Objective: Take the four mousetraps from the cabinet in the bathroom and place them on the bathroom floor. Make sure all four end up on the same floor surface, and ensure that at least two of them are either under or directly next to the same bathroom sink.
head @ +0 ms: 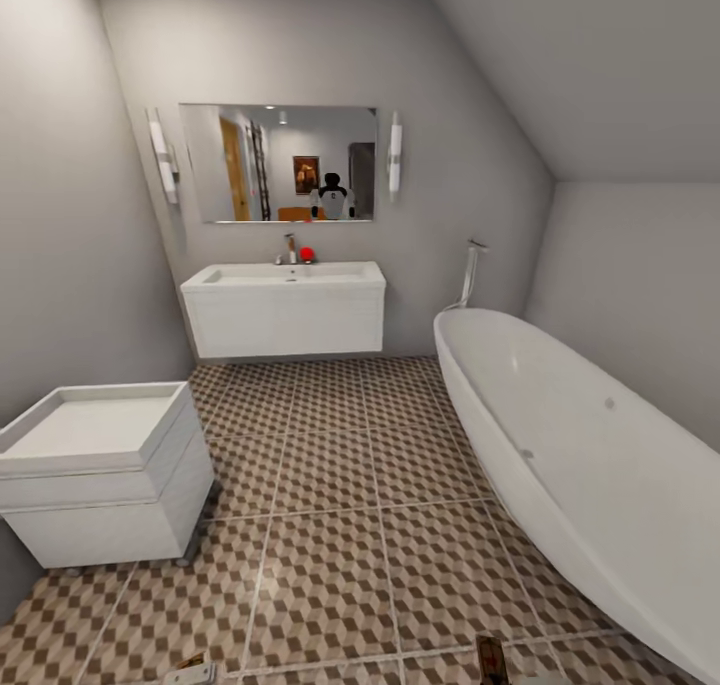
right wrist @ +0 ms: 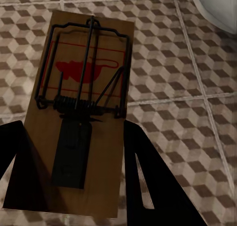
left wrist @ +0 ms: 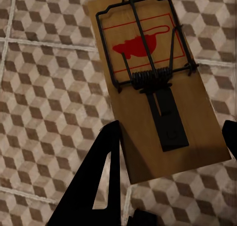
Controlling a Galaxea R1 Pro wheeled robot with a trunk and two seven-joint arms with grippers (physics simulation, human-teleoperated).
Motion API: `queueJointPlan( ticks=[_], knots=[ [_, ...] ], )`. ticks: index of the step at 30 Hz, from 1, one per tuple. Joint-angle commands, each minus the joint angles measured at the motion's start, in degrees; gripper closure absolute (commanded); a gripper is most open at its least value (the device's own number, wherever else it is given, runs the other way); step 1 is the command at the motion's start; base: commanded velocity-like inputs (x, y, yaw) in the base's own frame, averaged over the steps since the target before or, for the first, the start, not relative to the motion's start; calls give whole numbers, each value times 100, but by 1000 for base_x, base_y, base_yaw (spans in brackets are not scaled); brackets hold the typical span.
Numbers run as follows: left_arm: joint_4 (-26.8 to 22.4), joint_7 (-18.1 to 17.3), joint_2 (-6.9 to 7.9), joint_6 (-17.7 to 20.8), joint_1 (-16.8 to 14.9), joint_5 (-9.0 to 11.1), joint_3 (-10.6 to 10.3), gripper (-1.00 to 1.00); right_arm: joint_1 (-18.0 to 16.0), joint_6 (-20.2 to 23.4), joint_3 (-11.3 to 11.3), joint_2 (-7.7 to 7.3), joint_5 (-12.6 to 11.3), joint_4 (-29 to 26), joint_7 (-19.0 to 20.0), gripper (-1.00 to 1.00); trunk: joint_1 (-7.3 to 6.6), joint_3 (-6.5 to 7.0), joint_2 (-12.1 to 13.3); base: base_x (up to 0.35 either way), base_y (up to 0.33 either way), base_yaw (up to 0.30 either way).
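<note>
Tan wood and black wire are what each arm carries; from where I stand the room itself comes first. Looking from the head, the bathroom floor (head: pixel 330 525), tiled in brown, beige and white cubes, runs from the robot up to the sink (head: pixel 285 310), a white vanity hung on the far wall under a mirror (head: pixel 278 163). A white bathtub (head: pixel 590 465) lines the right side, and a white square cabinet (head: pixel 95 470) sits at the left. At the bottom edge, one mousetrap end (head: pixel 491 657) just pokes up on the right.

At the left wrist, the left gripper (left wrist: pixel 168 186) has its dark fingers closed against the long edges of a mousetrap (left wrist: pixel 155 82), which hangs above the tiles: a tan board, a black spring bar, a red mouse silhouette in a red outline.

At the right wrist, the right gripper (right wrist: pixel 74 176) pinches the second mousetrap (right wrist: pixel 84 112) the same way, over the floor near the tub's curve.

I'd judge the job now is carrying both traps to the vanity. To do it well, roll close first, then lower each trap flat onto the tiles just beside or beneath the unit before letting go, rather than dropping them from height.
</note>
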Motion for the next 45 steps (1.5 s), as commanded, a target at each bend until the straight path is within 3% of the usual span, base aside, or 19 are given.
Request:
queueJointPlan(
  ticks=[1, 20, 45],
  knots=[
    [21, -1, -3, -33, -9, 35, -49, 100, -4, -19, 7, -1, -37, 5, 11, 100, 1, -6, -3, 133, -123, 0],
    [21, -1, -3, -34, -10, 35, -49, 100, -3, -19, 7, -1, -37, 5, 11, 100, 1, -6, -3, 133, -78, 204],
    [21, -1, -3, -34, -9, 35, -49, 100, -3, -19, 7, -1, -37, 5, 11, 100, 1, -6, -3, 133, 0, -49]
  ],
)
